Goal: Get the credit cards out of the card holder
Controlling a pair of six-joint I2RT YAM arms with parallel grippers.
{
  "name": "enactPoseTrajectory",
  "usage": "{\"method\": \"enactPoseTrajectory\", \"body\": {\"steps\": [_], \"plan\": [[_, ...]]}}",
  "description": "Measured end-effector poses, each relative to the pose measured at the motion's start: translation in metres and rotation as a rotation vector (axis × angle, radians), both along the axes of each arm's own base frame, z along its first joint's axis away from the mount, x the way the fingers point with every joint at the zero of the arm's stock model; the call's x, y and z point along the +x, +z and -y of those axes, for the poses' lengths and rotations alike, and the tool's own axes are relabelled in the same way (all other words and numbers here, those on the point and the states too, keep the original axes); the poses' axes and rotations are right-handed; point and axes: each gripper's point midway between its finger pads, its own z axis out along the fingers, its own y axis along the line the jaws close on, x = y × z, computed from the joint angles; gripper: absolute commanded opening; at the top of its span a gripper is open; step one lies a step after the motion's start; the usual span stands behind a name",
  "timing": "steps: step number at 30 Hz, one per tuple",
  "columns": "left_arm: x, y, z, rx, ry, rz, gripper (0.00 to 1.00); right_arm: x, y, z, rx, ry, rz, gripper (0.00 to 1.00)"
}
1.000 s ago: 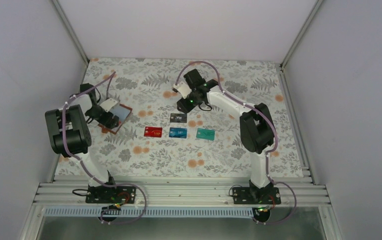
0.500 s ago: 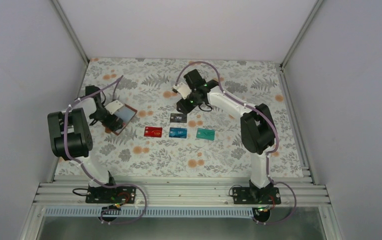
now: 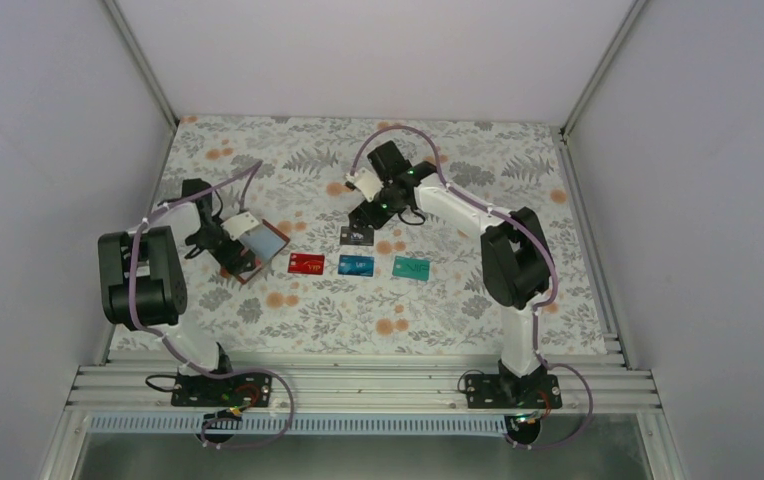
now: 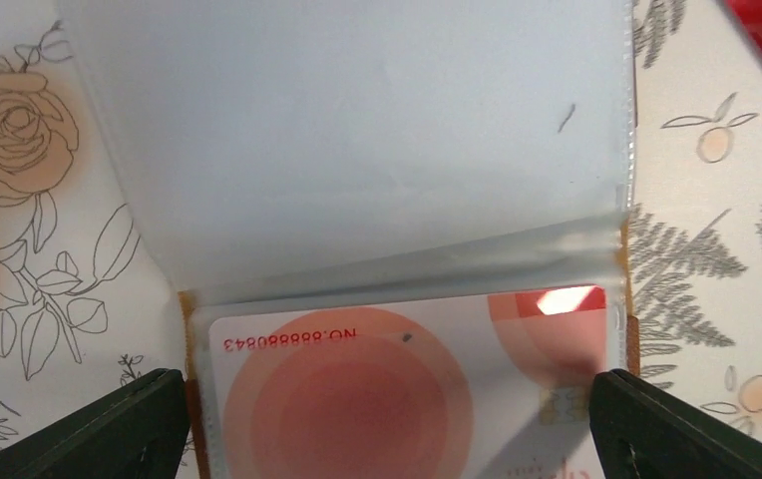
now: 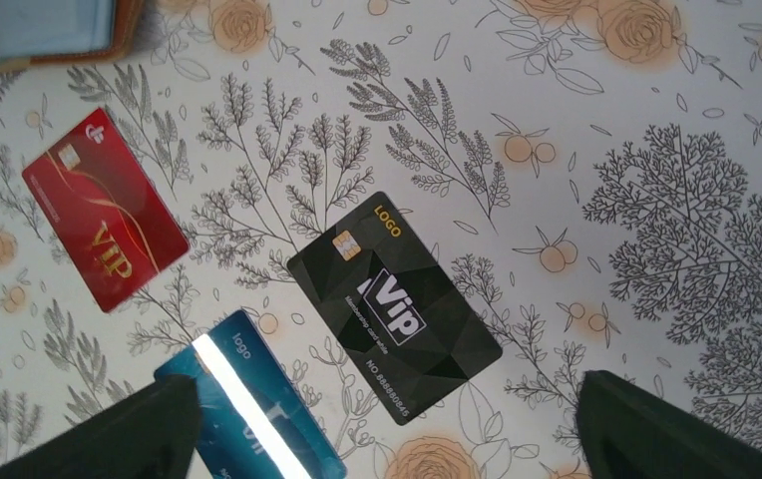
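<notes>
The brown card holder (image 3: pixel 266 241) lies open between the open fingers of my left gripper (image 3: pixel 238 250). In the left wrist view the pale pockets (image 4: pixel 357 140) fill the frame, and a red-white card (image 4: pixel 407 389) sits inside the near pocket between my fingers (image 4: pixel 88 429). Red (image 3: pixel 306 263), blue (image 3: pixel 356 265) and teal (image 3: pixel 411 267) cards lie in a row on the table. The black card (image 3: pixel 356 237) lies just behind them. My right gripper (image 3: pixel 366 215) hovers open and empty over the black card (image 5: pixel 394 304), with the red card (image 5: pixel 106 210) to its front left and the blue card (image 5: pixel 247 409) in front of it.
A floral tablecloth (image 3: pixel 458 160) covers the table. White walls enclose it on three sides. A corner of the holder shows at the top left of the right wrist view (image 5: pixel 48 30).
My left gripper has moved the open holder to the right, closer to the red card. My right gripper has opened wider over the black card.
</notes>
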Motion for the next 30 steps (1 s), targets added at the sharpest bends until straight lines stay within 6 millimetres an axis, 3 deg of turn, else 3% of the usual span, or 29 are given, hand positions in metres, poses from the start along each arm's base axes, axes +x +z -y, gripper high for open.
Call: {"method": "enactPoseTrajectory", "body": {"steps": [6,11,16,30], "plan": [[-0.002,0.01,0.008,-0.007,-0.022,0.017,1.0,0.0,0.004,0.001,-0.002,0.005,0.013,0.99],[-0.017,-0.001,0.017,0.024,-0.063,0.009,1.0,0.003,0.015,0.004,-0.004,-0.008,0.045,0.99],[-0.019,-0.003,0.015,0.078,-0.069,0.056,1.0,0.004,0.026,0.005,0.003,-0.016,0.068,0.99],[-0.018,-0.001,0.024,0.121,-0.083,0.061,1.0,0.003,0.025,0.006,-0.002,-0.018,0.065,0.99]]}}
